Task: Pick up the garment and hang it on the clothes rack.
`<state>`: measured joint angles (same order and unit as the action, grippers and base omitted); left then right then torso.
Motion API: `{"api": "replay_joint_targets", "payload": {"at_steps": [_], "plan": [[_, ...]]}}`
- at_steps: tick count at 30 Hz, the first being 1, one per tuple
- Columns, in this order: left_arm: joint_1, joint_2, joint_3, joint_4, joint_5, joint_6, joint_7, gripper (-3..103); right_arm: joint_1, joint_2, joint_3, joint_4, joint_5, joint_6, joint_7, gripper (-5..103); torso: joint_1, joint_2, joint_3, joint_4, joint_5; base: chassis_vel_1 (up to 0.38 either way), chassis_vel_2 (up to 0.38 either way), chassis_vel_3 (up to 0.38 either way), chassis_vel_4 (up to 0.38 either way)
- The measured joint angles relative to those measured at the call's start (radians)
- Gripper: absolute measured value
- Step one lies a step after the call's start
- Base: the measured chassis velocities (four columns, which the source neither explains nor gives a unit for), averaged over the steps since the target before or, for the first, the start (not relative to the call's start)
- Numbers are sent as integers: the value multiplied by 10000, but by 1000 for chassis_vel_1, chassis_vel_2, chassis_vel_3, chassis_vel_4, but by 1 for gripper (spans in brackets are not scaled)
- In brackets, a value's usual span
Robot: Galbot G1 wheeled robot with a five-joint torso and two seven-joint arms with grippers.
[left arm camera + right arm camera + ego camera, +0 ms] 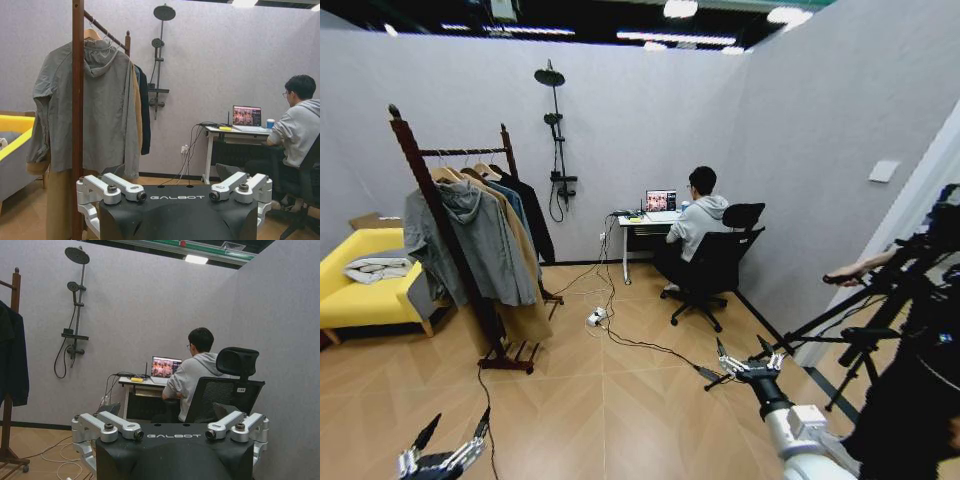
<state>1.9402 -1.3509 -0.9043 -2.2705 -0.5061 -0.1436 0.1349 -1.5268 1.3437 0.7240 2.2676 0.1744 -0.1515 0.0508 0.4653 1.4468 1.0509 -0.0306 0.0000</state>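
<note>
Both grippers spread wide, empty: left gripper (447,440) nearer the clothes rack (438,215), right gripper (748,357) well off. Several garments hang on the rack.

The room is evenly and brightly lit by ceiling lights (682,9) overhead, which blow out to white glare in the head view. The grey walls (620,110) take a soft, flat light, and shadows on the wooden floor (620,400) are faint. The head view bends strongly at its edges, so the clothes rack (425,170) leans. A laptop screen (163,367) glows. In both wrist views the near gripper housings look dark.
</note>
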Motion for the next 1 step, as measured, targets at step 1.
{"api": "replay_joint_targets", "payload": {"at_steps": [1], "plan": [[0,0,0,0,0,0,0,100,0,0,0,0,0,0,0,100,0,0,0,0,0,0,0,0,0]]}}
